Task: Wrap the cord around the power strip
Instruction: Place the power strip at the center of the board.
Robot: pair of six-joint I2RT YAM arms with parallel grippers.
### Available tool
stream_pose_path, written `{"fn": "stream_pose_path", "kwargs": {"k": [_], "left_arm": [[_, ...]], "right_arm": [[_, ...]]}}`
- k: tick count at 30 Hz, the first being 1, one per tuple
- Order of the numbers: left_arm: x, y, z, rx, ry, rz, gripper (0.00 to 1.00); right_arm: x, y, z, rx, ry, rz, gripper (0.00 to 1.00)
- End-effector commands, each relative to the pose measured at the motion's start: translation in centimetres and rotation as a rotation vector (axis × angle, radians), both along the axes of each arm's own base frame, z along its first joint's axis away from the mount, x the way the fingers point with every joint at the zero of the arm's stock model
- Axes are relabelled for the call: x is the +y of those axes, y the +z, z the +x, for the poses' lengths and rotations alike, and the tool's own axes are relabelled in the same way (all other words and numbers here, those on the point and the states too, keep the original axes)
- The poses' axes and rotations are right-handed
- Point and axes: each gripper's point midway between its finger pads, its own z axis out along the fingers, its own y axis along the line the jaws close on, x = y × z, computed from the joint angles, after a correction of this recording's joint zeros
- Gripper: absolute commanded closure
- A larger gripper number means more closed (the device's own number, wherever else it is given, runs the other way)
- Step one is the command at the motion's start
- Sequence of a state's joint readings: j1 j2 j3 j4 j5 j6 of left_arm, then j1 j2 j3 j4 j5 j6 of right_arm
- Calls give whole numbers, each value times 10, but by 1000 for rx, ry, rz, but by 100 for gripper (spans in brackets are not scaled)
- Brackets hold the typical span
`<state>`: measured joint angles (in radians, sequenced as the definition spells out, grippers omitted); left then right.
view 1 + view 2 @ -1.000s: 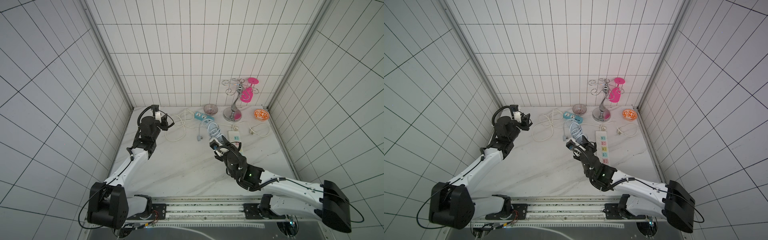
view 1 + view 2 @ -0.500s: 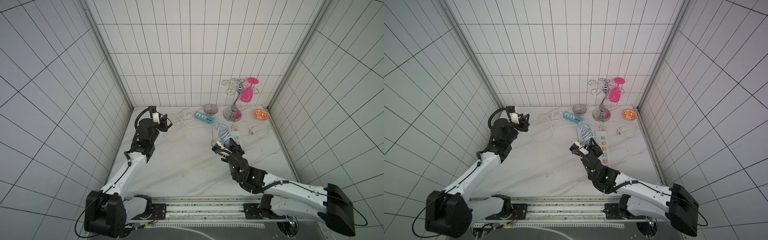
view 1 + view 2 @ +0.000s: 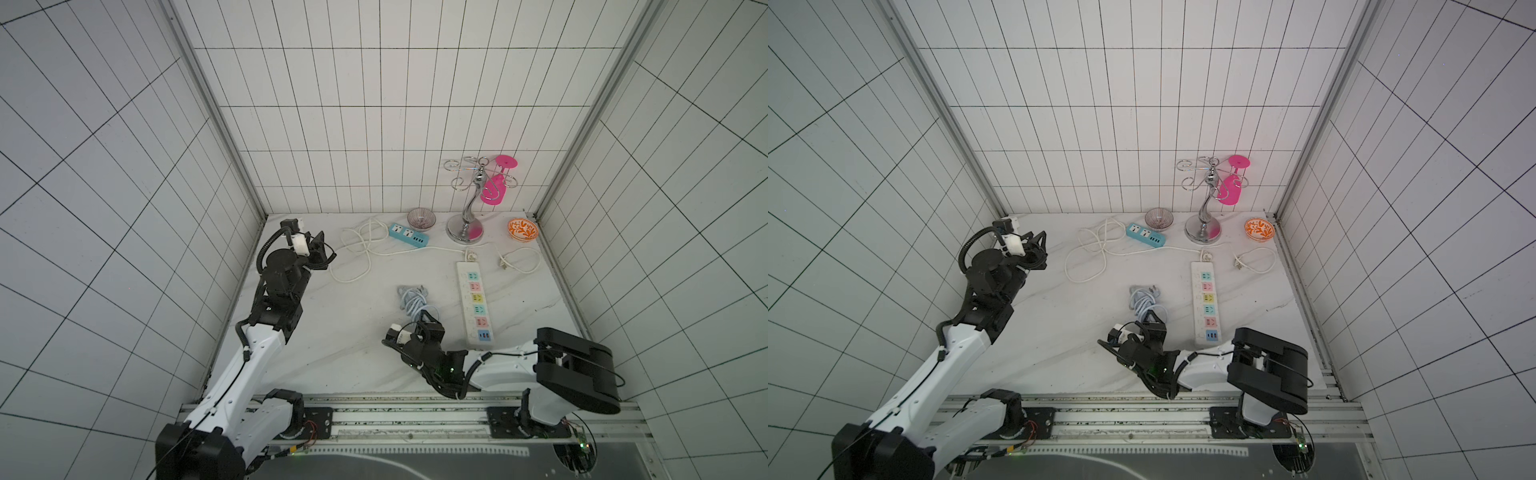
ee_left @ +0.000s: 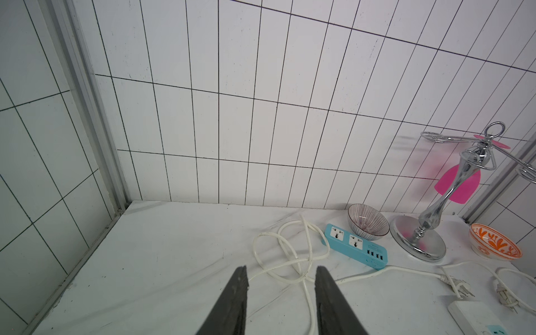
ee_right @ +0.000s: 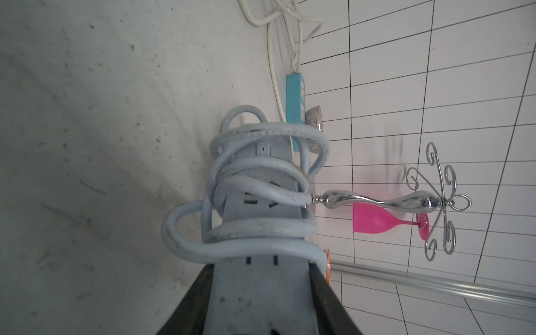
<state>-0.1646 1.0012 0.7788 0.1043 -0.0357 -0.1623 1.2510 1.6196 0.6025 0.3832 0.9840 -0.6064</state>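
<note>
Right claw has drawn back toward the rail, pinching the power strip with the cord coiled round it; left claw spread above the worktop.

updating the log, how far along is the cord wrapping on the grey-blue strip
Done: the cord circles the power strip in several turns. In hand: the right gripper is shut on the strip's end; the left gripper is open. Remaining: slack loops may need tightening.
</note>
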Motion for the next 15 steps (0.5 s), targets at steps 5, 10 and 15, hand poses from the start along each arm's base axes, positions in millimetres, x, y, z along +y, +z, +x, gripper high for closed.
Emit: {"fn": "stream_pose_path", "kwargs": {"k": [5, 10, 15], "left_arm": [[3, -5, -8, 11, 18, -21, 62], [5, -9, -11, 18, 25, -17, 62], [6, -13, -9, 26, 31, -8, 62]], "right_arm": [[48, 32, -3, 115, 93, 431, 100], [38, 30, 1, 261, 168, 613, 100], [29, 15, 10, 390, 175, 683, 100]]}}
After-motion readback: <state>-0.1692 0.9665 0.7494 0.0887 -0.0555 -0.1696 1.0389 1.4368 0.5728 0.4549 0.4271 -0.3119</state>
